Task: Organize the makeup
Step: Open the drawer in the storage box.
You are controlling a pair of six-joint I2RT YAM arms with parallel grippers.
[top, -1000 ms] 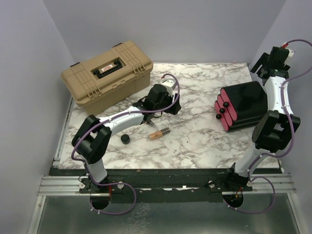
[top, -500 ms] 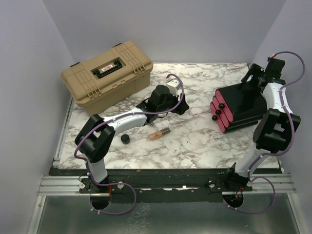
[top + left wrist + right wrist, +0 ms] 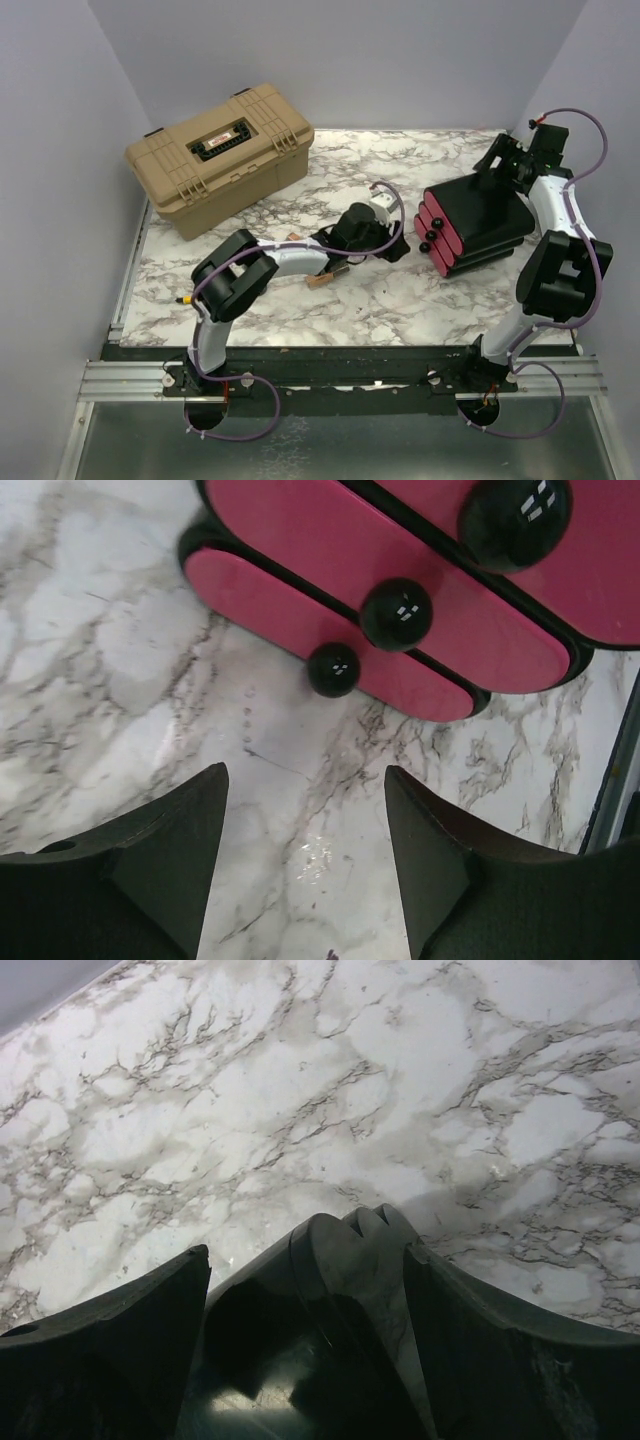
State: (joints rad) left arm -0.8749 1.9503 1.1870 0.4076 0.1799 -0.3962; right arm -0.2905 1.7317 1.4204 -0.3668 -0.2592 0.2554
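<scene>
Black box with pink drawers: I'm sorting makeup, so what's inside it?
The black box shows only three shut pink drawer fronts with black knobs; anything inside is hidden.

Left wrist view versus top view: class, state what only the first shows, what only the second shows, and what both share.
Only the left wrist: the left gripper open over bare marble. Only the top: the tan case, a copper tube, the right arm. Both: the box, its pink drawers, their black knobs, the table.
</scene>
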